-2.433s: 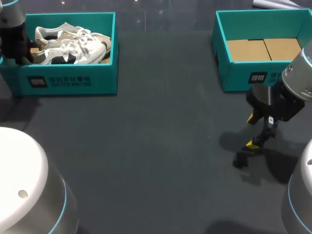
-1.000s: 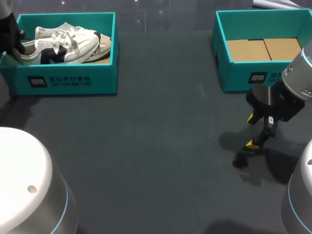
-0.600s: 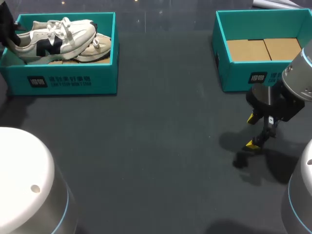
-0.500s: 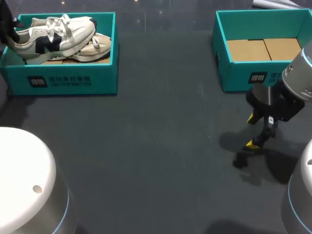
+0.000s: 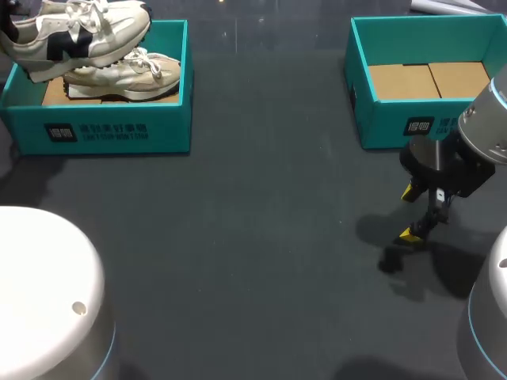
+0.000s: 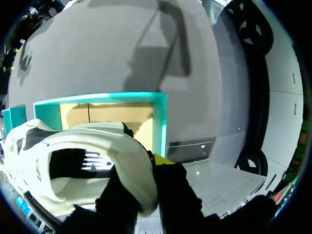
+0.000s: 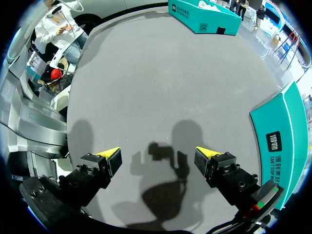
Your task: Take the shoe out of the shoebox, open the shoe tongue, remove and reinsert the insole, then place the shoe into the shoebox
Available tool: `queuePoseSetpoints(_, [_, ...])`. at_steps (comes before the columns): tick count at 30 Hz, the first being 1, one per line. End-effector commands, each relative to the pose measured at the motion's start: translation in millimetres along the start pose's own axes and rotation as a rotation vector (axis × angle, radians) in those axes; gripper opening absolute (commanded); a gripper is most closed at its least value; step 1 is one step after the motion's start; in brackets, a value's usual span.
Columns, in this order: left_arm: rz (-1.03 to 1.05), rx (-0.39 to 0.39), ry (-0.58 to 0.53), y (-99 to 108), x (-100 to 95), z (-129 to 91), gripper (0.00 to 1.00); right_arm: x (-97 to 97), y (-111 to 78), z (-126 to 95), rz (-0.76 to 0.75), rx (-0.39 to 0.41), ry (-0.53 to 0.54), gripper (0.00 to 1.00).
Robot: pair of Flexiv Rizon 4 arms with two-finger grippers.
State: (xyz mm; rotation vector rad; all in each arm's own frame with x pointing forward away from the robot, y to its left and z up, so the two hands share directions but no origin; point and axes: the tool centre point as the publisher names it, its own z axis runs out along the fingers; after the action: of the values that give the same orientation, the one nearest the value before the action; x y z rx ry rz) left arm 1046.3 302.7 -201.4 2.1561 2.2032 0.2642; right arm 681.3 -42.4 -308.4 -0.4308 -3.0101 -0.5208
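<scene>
step: take-out, shoe (image 5: 75,32) held above shoebox (image 5: 111,131) | left claw (image 6: 148,168) seemingly clenched on it; right claw (image 7: 157,153) released | next: set it down; open tongue

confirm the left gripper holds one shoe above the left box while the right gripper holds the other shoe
No: the right gripper is open and empty, per the right wrist view. The left gripper does hold one shoe above the left box.
</scene>
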Motion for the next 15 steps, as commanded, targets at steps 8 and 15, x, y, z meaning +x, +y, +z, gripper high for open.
queuePoseSetpoints(8, [-0.026, 0.058, 0.032, -11, 2.7, -68, 0.0, 1.3, -0.4, 0, 0.0, 0.002, -0.003, 1.0])
queuePoseSetpoints(15, [-0.053, 0.034, 0.028, -17, 1.8, -94, 0.0, 1.3, -0.4, 0, 0.0, 0.002, -0.003, 1.0])
